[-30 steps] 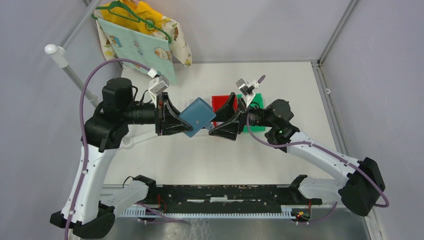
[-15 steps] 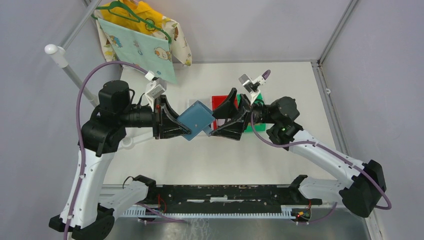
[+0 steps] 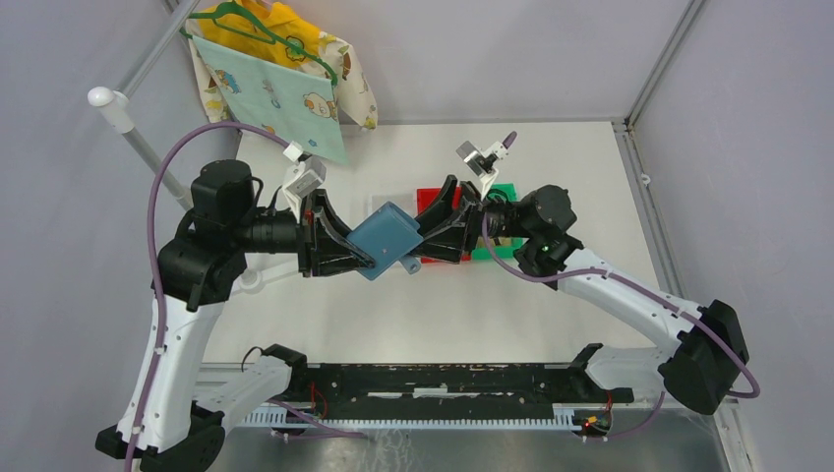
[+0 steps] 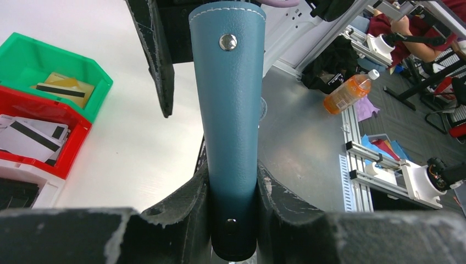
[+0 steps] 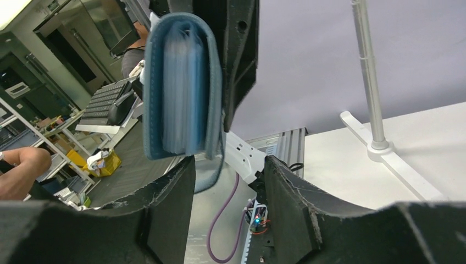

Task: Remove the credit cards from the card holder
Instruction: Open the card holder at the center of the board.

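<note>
Card holder [image 3: 389, 241] pinched between left fingers [image 4: 178, 206], free end between spread right fingers [image 5: 299, 212]

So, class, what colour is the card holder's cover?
The folding card holder is slate blue; clearest in left wrist view.

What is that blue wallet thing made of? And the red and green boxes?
The card holder looks like leather or fake leather: a matte, pebbled skin, pale stitching at its edge and a shiny metal snap. The red bin and green bin look like smooth moulded plastic: bright even colour, slightly glossy.
</note>
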Controlling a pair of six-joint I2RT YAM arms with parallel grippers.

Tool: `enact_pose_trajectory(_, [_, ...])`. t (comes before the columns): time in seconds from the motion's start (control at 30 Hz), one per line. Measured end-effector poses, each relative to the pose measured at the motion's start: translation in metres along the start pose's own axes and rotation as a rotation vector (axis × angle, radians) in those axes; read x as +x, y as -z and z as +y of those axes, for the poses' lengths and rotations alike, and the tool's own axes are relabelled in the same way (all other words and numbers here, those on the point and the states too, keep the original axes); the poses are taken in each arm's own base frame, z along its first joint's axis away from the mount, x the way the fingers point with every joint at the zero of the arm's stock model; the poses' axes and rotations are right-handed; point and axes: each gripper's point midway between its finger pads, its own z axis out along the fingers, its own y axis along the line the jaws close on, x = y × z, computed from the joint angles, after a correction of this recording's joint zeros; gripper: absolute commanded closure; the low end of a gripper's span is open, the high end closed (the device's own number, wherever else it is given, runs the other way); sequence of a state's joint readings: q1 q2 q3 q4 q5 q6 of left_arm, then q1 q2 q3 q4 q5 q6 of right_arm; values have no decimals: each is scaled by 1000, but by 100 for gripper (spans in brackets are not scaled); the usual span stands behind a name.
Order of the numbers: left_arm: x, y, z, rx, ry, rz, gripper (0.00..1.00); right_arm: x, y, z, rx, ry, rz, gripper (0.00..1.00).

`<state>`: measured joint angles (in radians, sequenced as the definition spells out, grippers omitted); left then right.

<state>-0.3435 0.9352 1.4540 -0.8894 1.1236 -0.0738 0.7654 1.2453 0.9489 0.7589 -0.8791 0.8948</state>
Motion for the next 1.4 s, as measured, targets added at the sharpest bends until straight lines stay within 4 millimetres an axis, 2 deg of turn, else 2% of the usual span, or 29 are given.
enact_pose_trajectory(0.13, [0,0,-1,7,0,1,98,-4,-10,12,-37,17,-1,49])
enact_pose_trajectory(0.23, [0,0,-2,11,0,0,97,-4,-17,16,-59,23,6,57])
enact_pose_trajectory(0.27, [0,0,-2,10,0,-1,93,-3,-19,17,-67,22,10,61])
enact_pose_trajectory(0.3, [0,0,-1,8,-1,-1,82,-2,-20,18,-71,20,12,66])
enact_pose_trajectory(0.4, [0,1,0,-3,-5,-4,24,0,-23,22,-87,21,11,90])
enact_pose_trajectory(0.43, [-1,1,1,-11,-24,-6,14,-1,-24,23,-86,20,3,99])
enact_pose_trajectory(0.47, [-1,2,5,-32,-37,-7,5,-3,-25,23,-82,20,-7,100])
enact_pose_trajectory(0.5, [0,2,9,-57,-50,-6,1,-3,-26,21,-74,19,-12,100])
enact_pose_trajectory(0.57, [-1,3,23,-137,-73,-7,0,-1,-27,13,-31,9,-16,100])
enact_pose_trajectory(0.67, [-3,10,53,-303,-118,-11,0,6,-25,-9,102,-3,4,100])
enact_pose_trajectory(0.77, [0,20,81,-449,-186,-15,0,6,-22,-37,293,-9,32,100])
enact_pose_trajectory(0.83, [11,26,89,-506,-233,-13,0,1,-18,-55,447,-2,54,100])
enact_pose_trajectory(0.93, [25,33,95,-551,-279,-12,0,-3,-14,-69,614,39,77,100])
enact_pose_trajectory(1.0, [30,35,95,-561,-305,-18,0,3,-13,-71,666,57,103,100])
enact_pose_trajectory(1.23, [21,36,107,-600,-339,-45,0,46,-7,-81,766,72,250,100])
enact_pose_trajectory(1.4, [25,28,105,-546,-339,-50,0,50,-5,-83,801,85,262,100])
